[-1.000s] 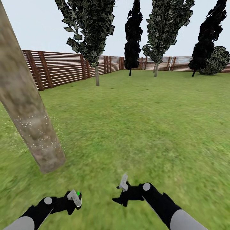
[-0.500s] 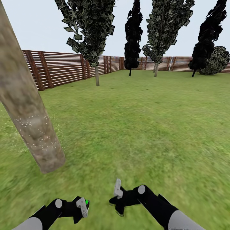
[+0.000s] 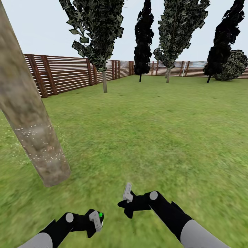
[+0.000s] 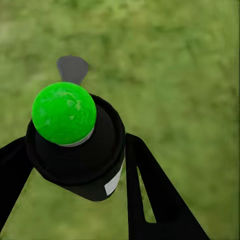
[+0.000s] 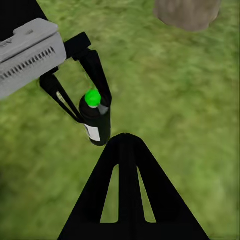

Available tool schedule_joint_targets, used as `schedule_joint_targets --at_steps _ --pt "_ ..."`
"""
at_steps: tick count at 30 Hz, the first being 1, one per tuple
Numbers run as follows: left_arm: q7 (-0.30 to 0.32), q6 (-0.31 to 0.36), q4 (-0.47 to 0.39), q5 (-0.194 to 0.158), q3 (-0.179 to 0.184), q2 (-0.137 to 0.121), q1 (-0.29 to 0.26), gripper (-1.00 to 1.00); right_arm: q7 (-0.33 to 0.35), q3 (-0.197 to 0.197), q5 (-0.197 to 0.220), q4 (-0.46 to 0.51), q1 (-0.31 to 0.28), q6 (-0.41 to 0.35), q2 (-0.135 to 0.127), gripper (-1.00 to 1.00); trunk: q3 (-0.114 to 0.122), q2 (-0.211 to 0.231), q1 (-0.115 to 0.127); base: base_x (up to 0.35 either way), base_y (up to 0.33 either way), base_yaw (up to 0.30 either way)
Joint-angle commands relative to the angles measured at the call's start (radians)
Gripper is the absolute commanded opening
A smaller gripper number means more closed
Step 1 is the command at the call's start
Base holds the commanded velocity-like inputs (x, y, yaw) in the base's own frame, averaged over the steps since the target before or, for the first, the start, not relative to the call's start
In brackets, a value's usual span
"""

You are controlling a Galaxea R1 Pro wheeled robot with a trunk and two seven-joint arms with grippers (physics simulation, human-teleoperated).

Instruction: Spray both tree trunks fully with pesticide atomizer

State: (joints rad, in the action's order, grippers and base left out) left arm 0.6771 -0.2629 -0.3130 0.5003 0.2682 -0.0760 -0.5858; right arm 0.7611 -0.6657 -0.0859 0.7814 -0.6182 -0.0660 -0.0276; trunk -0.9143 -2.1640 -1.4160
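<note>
Left gripper (image 3: 95,220) clamps black pesticide atomizer (image 4: 75,145), green cap (image 4: 64,113), low over grass (image 3: 155,131). Right gripper (image 5: 127,140) empty, fingers pressed together, just beside it. I see pale tree trunk (image 3: 29,117) ahead left, white pesticide specks (image 3: 34,132) dotting bark. Fence (image 3: 65,74) behind.

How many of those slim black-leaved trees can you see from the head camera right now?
2. One black-leaved tree stands at the far fence near the middle, between the two grey-green crowns. The other stands at the far right, beside the round bush. More may stand outside the picture.
</note>
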Motion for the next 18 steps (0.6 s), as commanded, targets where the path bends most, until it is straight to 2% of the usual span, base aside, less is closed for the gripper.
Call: schedule_joint_targets --at_steps 1,4,13,16,18 --pt "0.001 0.000 -0.014 0.002 0.001 0.001 0.000 -1.00 0.000 0.000 0.000 0.000 0.000 0.000 0.000 -1.00 0.000 0.000 0.000 0.000 0.000 0.000" --pt "0.019 0.002 -0.048 0.000 0.002 0.024 -0.001 -1.00 0.000 0.000 -0.001 -0.003 0.000 0.000 0.000 -1.00 0.000 0.000 0.000 0.000 0.000 0.000" --pt "0.070 -0.006 -0.052 -0.006 -0.004 0.060 -0.002 -1.00 0.000 0.000 -0.003 -0.009 0.000 0.002 -0.001 -1.00 0.000 0.000 0.000 0.000 0.000 0.000" --pt "0.077 -0.004 -0.083 -0.008 -0.007 0.067 -0.002 -1.00 0.000 0.000 -0.003 -0.012 0.000 0.002 -0.005 -1.00 0.000 0.000 0.000 0.000 0.000 0.000" --pt "0.078 -0.006 -0.089 -0.034 -0.006 0.072 -0.002 -1.00 0.000 0.000 -0.003 -0.013 0.000 0.002 -0.006 -1.00 0.000 0.000 0.000 0.000 0.000 0.000"
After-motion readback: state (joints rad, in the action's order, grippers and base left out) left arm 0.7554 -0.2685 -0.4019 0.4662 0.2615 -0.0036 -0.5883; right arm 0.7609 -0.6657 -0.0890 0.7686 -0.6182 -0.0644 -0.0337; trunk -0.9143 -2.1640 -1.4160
